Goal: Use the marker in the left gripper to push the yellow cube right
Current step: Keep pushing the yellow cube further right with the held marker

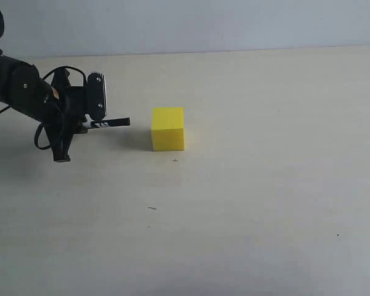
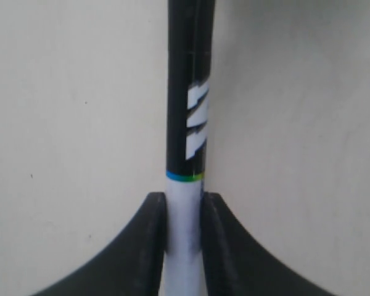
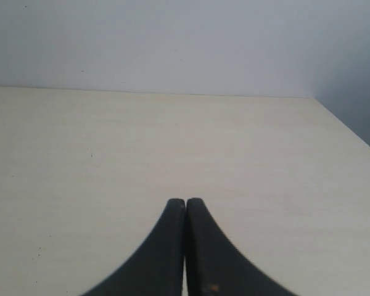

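Marker horiz. in L pincer, black tip near yellow cube, small gap btwn.

One marker, one yellow cube, two pincers

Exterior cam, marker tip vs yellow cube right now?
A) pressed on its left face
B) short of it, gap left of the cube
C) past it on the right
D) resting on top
B: the marker, clamped in the left gripper, ends left of the yellow cube with a visible gap.
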